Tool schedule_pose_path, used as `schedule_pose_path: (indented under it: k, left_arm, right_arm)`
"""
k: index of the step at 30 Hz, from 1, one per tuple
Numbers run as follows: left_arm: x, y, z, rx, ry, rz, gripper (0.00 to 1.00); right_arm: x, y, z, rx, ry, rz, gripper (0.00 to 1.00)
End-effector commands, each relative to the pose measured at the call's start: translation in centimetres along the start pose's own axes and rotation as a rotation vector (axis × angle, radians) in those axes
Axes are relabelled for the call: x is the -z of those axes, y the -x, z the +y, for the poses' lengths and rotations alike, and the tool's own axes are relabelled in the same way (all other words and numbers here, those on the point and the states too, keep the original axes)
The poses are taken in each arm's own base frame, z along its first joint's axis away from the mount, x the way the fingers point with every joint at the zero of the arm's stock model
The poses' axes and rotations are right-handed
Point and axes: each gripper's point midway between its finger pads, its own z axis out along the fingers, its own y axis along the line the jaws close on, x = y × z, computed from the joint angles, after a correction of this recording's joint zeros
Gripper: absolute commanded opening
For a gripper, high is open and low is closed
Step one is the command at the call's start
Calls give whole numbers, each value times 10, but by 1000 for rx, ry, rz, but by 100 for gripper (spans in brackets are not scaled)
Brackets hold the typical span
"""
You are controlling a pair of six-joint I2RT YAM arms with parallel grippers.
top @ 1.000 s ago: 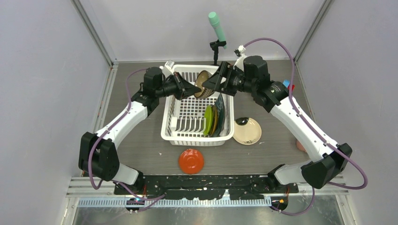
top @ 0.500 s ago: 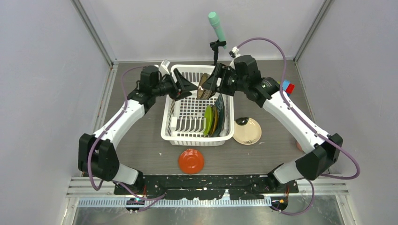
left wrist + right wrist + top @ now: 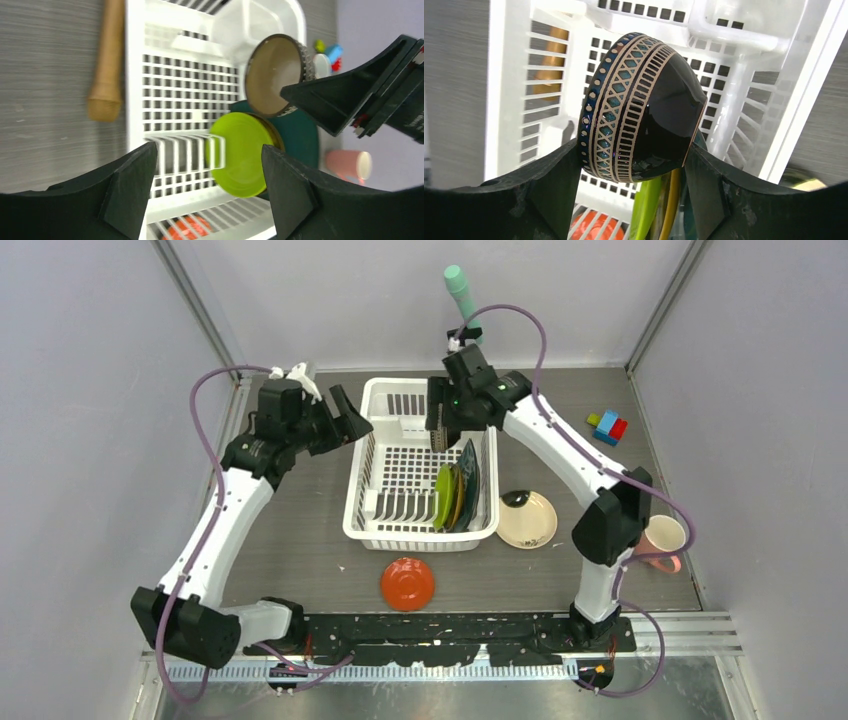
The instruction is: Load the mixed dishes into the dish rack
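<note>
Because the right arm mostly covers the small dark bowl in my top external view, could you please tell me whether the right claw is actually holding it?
Observer: Yes. The right wrist view shows the right claw gripping the small dark glossy bowl with a patterned band, tipped on its side.
Operator: Thanks. Is anything hidden beside the white plastic dish rack?
Observer: A tan wooden stick lies on the table beside its left wall.

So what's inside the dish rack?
Green plate, yellow plate and teal plate on edge; right gripper holds a patterned bowl beside them. Rack floor under them is hidden.
</note>
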Motion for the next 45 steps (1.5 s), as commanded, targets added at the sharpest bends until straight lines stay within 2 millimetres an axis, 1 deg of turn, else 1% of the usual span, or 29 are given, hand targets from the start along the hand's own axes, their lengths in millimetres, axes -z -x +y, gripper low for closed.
schedule_pose_path:
  k: [1,2,3,4,5,6,7,8,9,12,13,14,18,19,20,21,22,25,26,32,37,39,40,41,42,43,44,45]
  left_arm:
    - [9,-17,55,-79,221,-7,79]
    - [8,-22,59,-76,227,-4,79]
    - [6,-26,61,-71,225,0,78]
    - [4,-31,64,-64,226,6,78]
    - [2,-36,66,-56,225,15,77]
    - [0,-39,66,-53,215,20,77]
    - [-3,-43,68,-52,212,28,77]
    - [-4,-46,70,-49,214,32,77]
    - [-5,-49,72,-45,218,39,76]
    - [-9,-61,77,-44,216,81,75]
    - [-10,-65,77,-46,209,95,71]
    - [-11,-70,75,-53,183,115,67]
    - [-13,-88,77,-49,150,162,57]
    - [-14,-91,76,-48,137,164,56]
    - [-13,-94,78,-44,135,168,56]
    - [-12,-95,78,-41,137,166,56]
    - [-11,-97,80,-41,143,168,56]
    - [-4,-100,87,-64,175,169,57]
    - [-1,-100,90,-67,185,170,58]
    - [17,-97,100,-24,182,155,59]
    - [22,-102,101,20,164,173,59]
    - [22,-104,99,34,148,173,59]
    - [22,-105,99,39,143,171,59]
    - [22,-105,98,40,139,169,59]
    - [22,-105,98,40,138,167,60]
    - [23,-105,99,41,143,167,60]
    - [24,-105,100,42,150,166,60]
    - [24,-105,101,43,155,166,60]
  right_arm:
    - [10,22,17,158,-105,-93,0]
    - [12,29,19,165,-124,-117,0]
    - [1,19,21,196,-145,-87,0]
    - [2,24,23,207,-163,-108,0]
    - [-8,17,27,243,-179,-92,0]
    - [-8,22,27,270,-204,-114,0]
    - [-16,15,31,298,-216,-106,0]
    - [-17,19,31,328,-237,-121,0]
    - [-25,13,34,359,-244,-110,0]
    - [-39,7,40,430,-259,-90,0]
    - [-41,4,38,444,-271,-79,0]
    - [-45,2,41,460,-272,-73,0]
    - [-58,-13,43,548,-309,-44,0]
    - [-60,-14,40,579,-335,-46,0]
    - [-65,-19,43,603,-344,-45,0]
    - [-67,-19,39,636,-381,-51,0]
    - [-72,-24,41,661,-393,-51,0]
    - [-78,-30,36,750,-463,-52,0]
    - [-79,-28,35,758,-478,-67,0]
    - [-92,-40,31,844,-481,-30,1]
    - [-104,-49,24,875,-513,-5,2]
    - [-108,-54,22,887,-523,5,8]
    - [-110,-58,21,895,-523,15,21]
    - [-111,-60,22,897,-520,16,28]
    - [-112,-63,21,901,-519,22,44]
    - [-114,-65,22,899,-509,22,53]
    - [-113,-68,23,896,-502,25,70]
    - [-113,-70,25,890,-483,25,76]
